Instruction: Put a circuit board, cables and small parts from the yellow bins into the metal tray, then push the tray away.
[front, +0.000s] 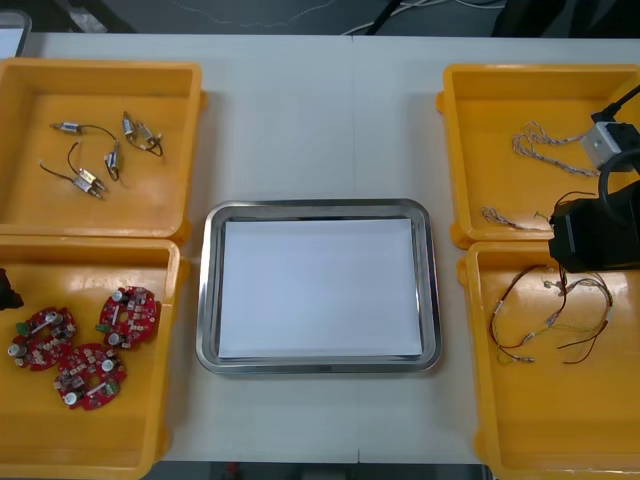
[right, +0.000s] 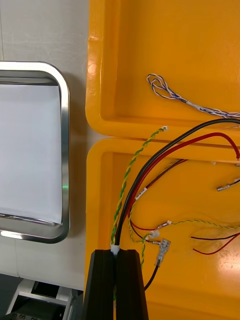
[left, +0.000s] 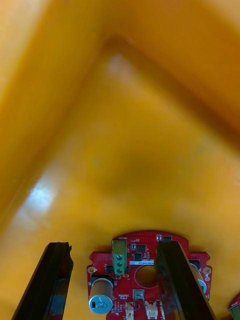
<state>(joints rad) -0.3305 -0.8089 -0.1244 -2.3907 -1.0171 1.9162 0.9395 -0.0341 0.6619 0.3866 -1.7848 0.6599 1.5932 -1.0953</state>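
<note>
Right pincer (right: 116, 252): fingers closed together on a cable bundle (right: 123, 215) of black, red and green-yellow strands. It grips near the white tie, apparently to carry the bundle from the lower right bin (front: 560, 420) to the tray (front: 209, 290).

Left pincer (left: 113, 245): fingers spread wide, holding nothing. It is poised over a round red circuit board (left: 142, 250) in the lower left bin (front: 40, 430), one finger beside the board and the other across it. Judged not yet ready to close.

The board bears a green terminal block and a silver cylinder. The tray, at centre frame, is white inside and unloaded.

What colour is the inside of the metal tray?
White, framed by the shiny rim of the metal tray; the front view shows it best.
</note>
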